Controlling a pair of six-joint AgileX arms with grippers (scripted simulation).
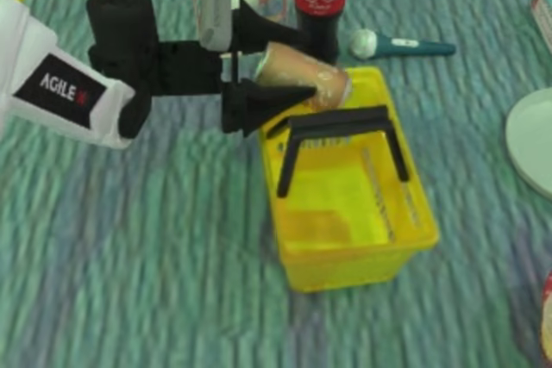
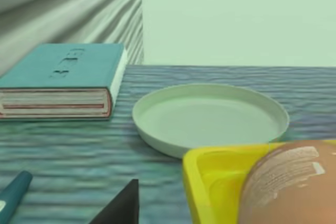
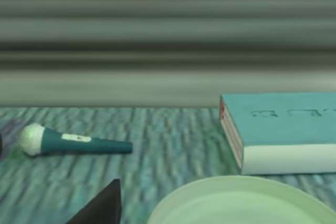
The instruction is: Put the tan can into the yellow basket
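Carrying the small tan cylindrical can (image 1: 302, 77) clamped in the left claw (image 1: 274, 65), clear the bright yellow slotted plastic basket's (image 1: 414, 243) rim near the counter's middle before releasing.

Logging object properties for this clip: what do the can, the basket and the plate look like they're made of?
Can, held in the left hand: probably thin metal, with a smooth tan printed wrap. Basket: looks like moulded plastic, glossy bright yellow, with black handles. Plate: ceramic or plastic, can't tell; pale green, smooth, matte, raised rim.

Tan can (image 2: 294, 184) over yellow basket (image 2: 210, 174)
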